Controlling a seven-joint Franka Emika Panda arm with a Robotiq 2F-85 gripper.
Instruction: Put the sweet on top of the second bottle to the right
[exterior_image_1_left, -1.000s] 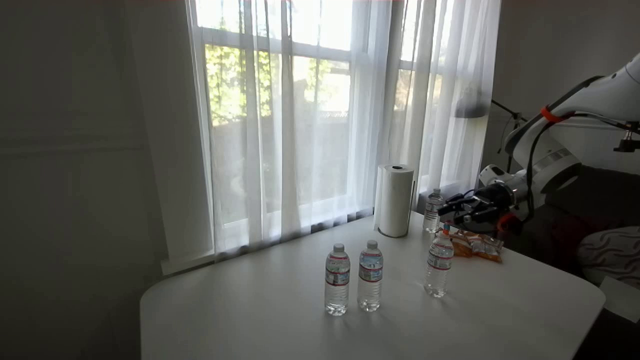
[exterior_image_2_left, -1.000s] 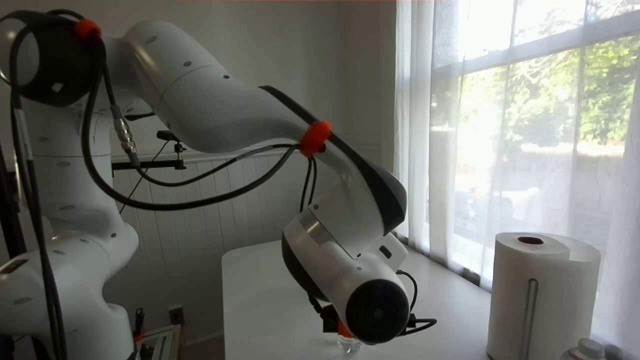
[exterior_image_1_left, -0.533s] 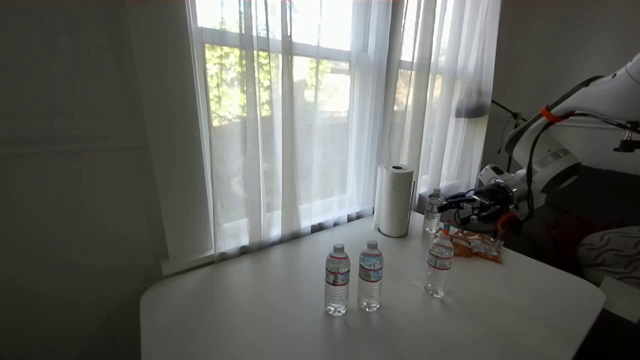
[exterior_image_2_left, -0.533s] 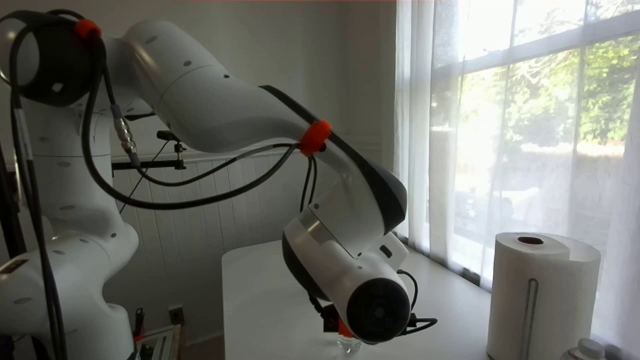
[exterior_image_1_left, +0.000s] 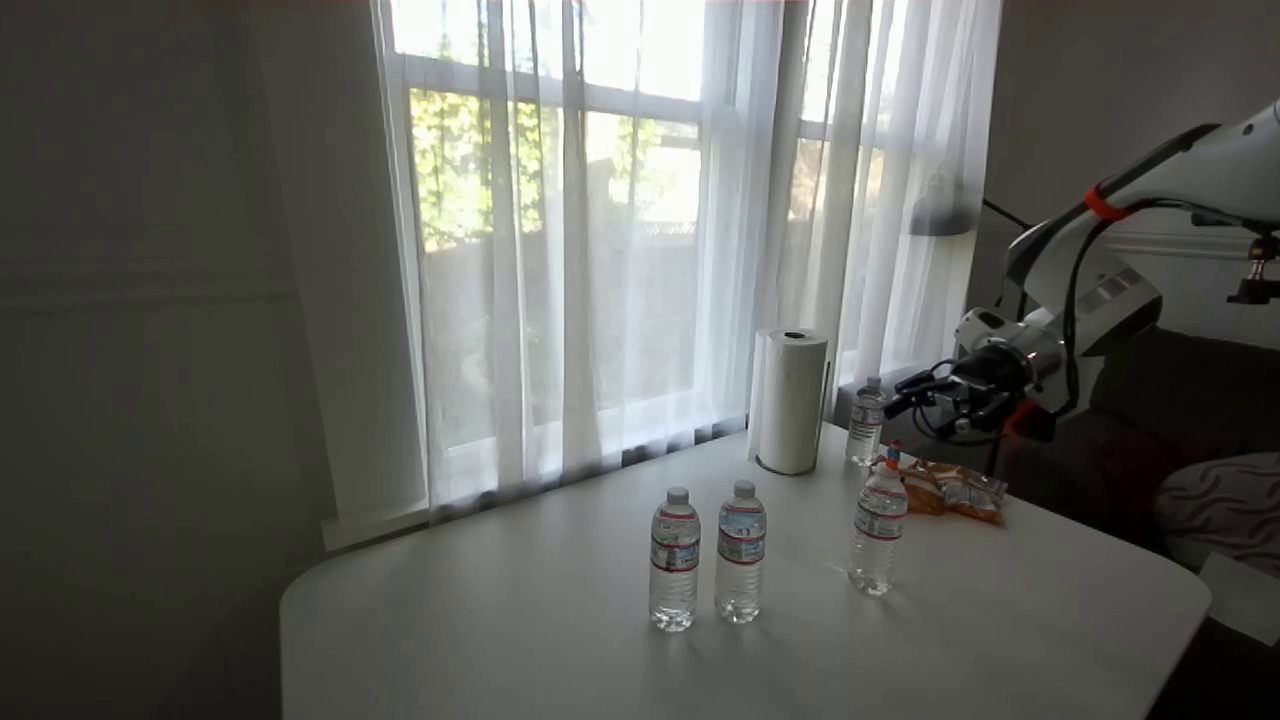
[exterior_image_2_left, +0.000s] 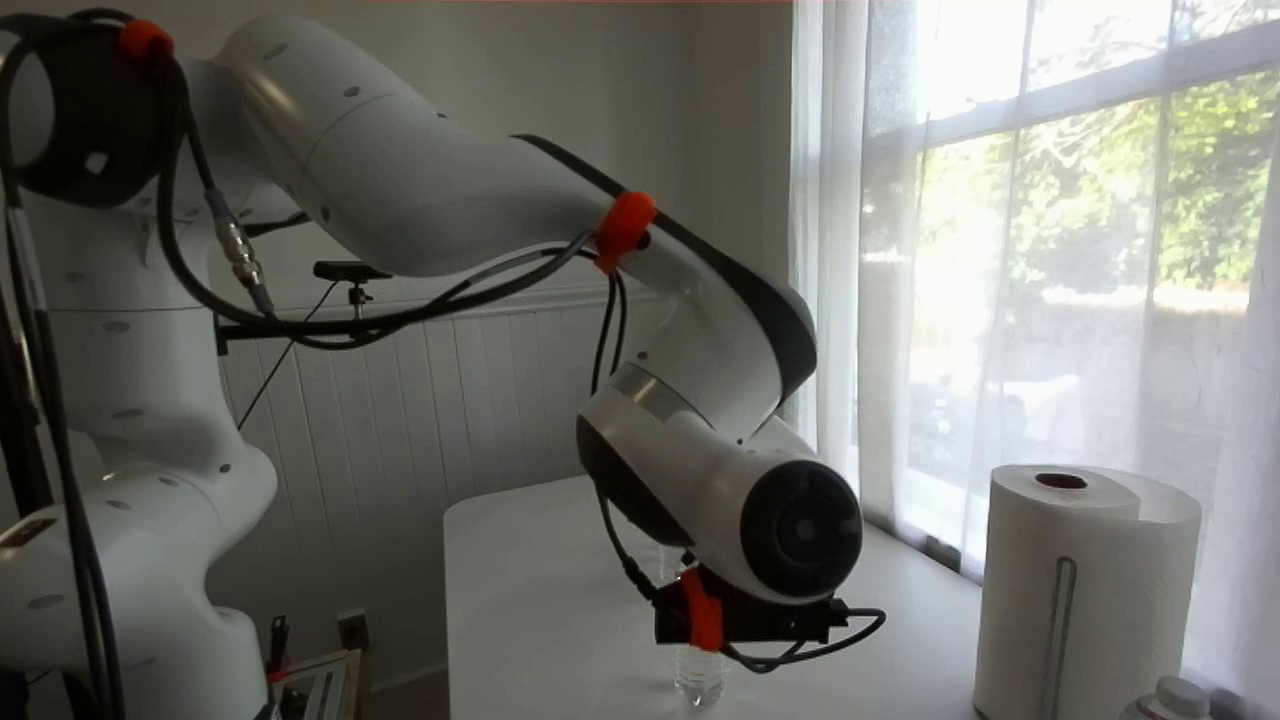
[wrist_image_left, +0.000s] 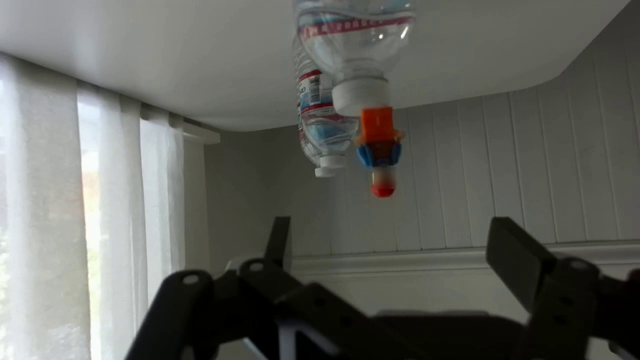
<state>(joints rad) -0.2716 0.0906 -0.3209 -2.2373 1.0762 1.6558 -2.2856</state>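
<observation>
The sweet (exterior_image_1_left: 893, 457) is a small orange piece with a blue band and red tip. It stands on the white cap of a clear water bottle (exterior_image_1_left: 878, 535). In the wrist view, which is upside down, the sweet (wrist_image_left: 378, 125) touches the cap of the bottle (wrist_image_left: 361, 95). My gripper (exterior_image_1_left: 925, 412) is open and empty, above and behind the sweet, apart from it. In the wrist view the fingers of the gripper (wrist_image_left: 390, 235) are wide apart with nothing between them. In an exterior view the bottle (exterior_image_2_left: 698, 678) shows partly under the wrist, and the sweet is hidden.
Two water bottles (exterior_image_1_left: 675, 560) (exterior_image_1_left: 741, 555) stand side by side on the white table (exterior_image_1_left: 500, 620). Another bottle (exterior_image_1_left: 866, 420) stands by a paper towel roll (exterior_image_1_left: 790, 400) near the window. Orange wrappers (exterior_image_1_left: 950, 490) lie behind the bottle with the sweet.
The arm has risen over the last half second. The gripper has moved up and back, away from the sweet, and its tilt has changed. The sweet and the bottles have not moved.
</observation>
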